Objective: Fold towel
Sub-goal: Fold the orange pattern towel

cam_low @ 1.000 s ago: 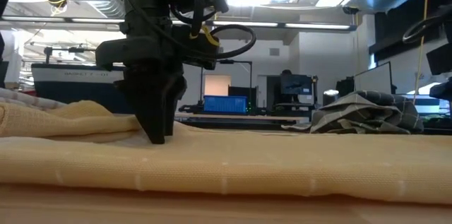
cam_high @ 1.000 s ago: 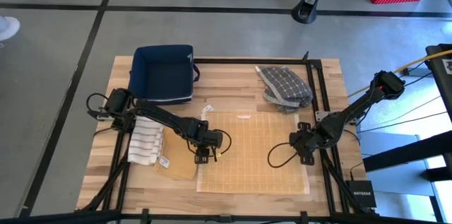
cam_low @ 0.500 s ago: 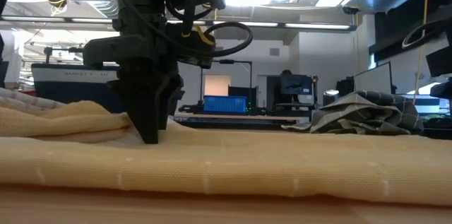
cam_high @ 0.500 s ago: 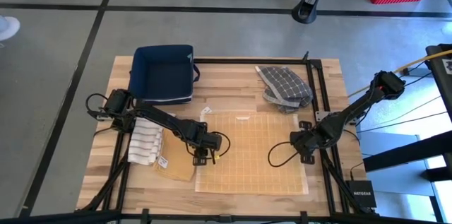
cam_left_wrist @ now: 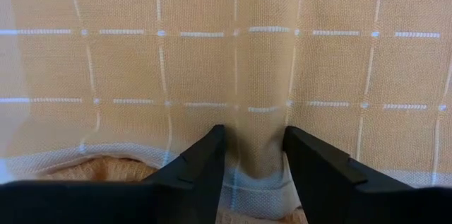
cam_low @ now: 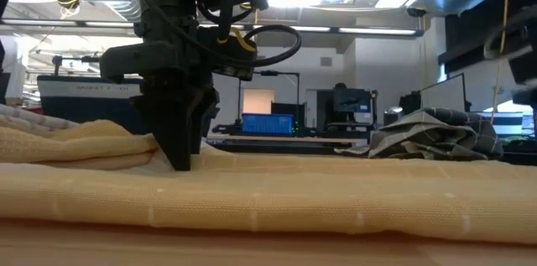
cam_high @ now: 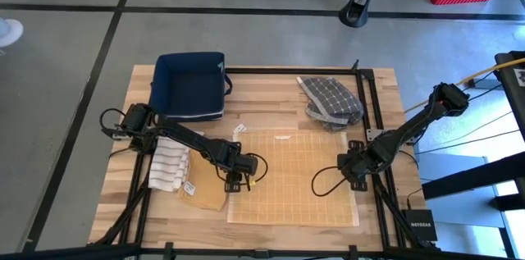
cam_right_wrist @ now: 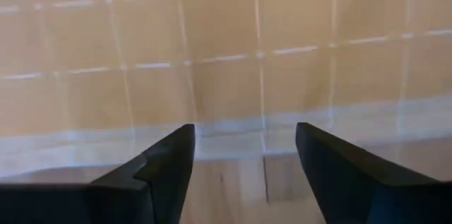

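Observation:
A yellow towel with a white grid lies spread flat on the wooden table. My left gripper stands at the towel's left border, pointing straight down and shut on the cloth. The low view shows it with its tips down in the towel. My right gripper hovers over the towel's right border. Its fingers are open over the hem with nothing between them. My left gripper pinches a small raised ridge of the towel at its left hem between its two fingers. The fingers come from above, pointing down. The rest of the towel lies flat on the table; one layer or several, I cannot tell.
A navy fabric bin stands at the far left and a crumpled grey checked cloth at the far right. A striped white cloth and a folded tan towel lie left of the yellow towel, close to my left arm.
My left gripper has edged slightly toward the table's left edge at the towel's border, still pointing down. The towel stays flat.

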`<state>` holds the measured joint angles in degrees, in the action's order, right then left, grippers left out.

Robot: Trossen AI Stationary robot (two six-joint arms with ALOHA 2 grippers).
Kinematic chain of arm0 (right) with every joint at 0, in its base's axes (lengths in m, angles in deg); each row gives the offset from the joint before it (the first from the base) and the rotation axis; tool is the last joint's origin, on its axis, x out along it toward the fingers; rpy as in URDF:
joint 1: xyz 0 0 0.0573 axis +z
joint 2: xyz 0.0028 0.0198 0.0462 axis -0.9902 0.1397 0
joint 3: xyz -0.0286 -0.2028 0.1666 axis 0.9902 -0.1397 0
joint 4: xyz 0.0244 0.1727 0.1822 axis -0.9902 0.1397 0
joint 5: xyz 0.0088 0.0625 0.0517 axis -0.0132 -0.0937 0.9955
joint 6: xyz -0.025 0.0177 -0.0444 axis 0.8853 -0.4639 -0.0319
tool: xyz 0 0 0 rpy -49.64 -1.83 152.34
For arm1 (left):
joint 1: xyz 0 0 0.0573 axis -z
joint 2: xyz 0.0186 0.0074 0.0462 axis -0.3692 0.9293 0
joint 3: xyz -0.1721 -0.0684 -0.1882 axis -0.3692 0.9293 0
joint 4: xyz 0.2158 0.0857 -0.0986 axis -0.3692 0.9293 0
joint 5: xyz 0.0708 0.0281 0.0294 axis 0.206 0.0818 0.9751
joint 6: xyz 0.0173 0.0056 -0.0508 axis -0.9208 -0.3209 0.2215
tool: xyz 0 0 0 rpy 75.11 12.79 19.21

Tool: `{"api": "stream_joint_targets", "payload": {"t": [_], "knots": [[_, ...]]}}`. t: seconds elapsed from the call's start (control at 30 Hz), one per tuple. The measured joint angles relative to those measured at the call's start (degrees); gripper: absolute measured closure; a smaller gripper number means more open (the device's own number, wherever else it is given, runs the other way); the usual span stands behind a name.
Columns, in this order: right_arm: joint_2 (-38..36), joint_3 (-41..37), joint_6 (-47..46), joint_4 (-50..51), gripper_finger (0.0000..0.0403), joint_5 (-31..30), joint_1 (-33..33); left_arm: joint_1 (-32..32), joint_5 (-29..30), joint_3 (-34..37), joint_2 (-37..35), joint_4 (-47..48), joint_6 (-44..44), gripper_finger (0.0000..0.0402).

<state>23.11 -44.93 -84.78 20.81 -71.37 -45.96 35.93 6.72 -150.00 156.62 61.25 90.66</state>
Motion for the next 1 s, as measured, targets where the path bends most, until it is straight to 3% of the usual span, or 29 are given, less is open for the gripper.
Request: {"api": "stream_joint_targets", "payload": {"t": [0.17,0.7,1.0], "knots": [[0.45,-3.62,0.02,-8.02,0.0164,0.84,-0.03,0.0,0.12,0.0,0.0,-0.1,0.01,0.0257],[0.99,-3.4,0.53,-4.19,0.0174,0.93,-0.02,0.0,0.14,-0.08,0.0,0.32,-0.17,0.0257],[0.95,4.03,-0.1,2.75,0.0174,1.2,-0.02,0.0,0.47,-4.41,-0.87,2.56,-2.46,0.0257]]}}
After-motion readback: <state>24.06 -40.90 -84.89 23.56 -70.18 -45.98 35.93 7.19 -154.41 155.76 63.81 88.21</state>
